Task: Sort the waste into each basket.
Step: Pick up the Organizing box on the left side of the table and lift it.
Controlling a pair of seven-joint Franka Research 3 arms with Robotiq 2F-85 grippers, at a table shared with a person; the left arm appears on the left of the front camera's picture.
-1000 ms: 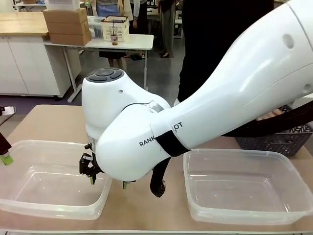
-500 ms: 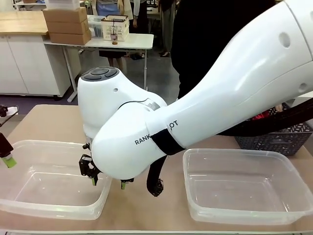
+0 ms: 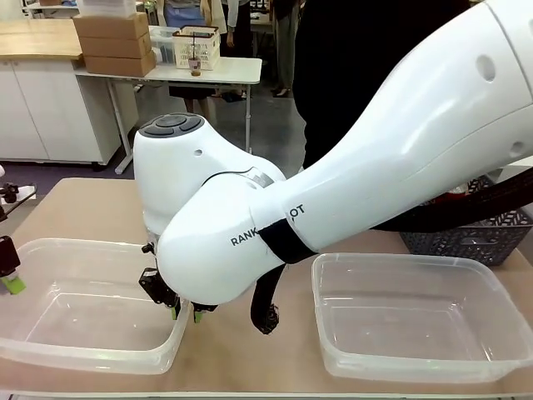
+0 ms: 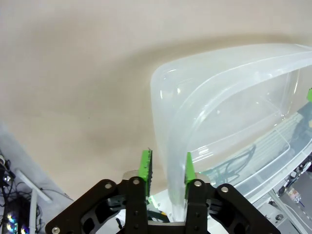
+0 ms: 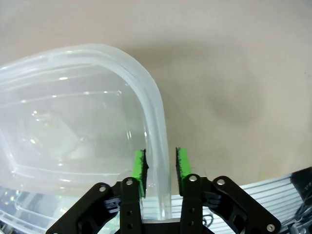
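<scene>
Both arms are on the left tub (image 3: 75,244), one at each short end. It sits front-left on the table (image 3: 92,208), and the right tub (image 3: 400,260) sits front-right, well apart from it. No waste is in either tub yet.

Left gripper (image 3: 11,282): jaws closing on the tub's rolled rim, with a pad (image 4: 146,165) on each side of the wall.

Right gripper (image 3: 186,314): reaches across the middle and straddles the opposite rim, one pad (image 5: 139,168) inside and one outside. Jaws are narrow, but I can't tell if it's actually pinching.

Risks as I see them:
- Thin, smooth, flexible wall held by small pads. If the arms move out of sync, I'd expect the tub to twist or buckle and the rim to pop out.
- If the right side isn't clamped, a lift or drag pivots the tub on the left grip, so it tilts or skids.
- Pulling apart or pushing together bows the long walls.
- The right arm's bulk hangs just beside the right tub. A swing back could shove it or the dark lattice basket (image 3: 479,242) behind it.
- A person stands close at the far side, within the arm's sweep.
</scene>
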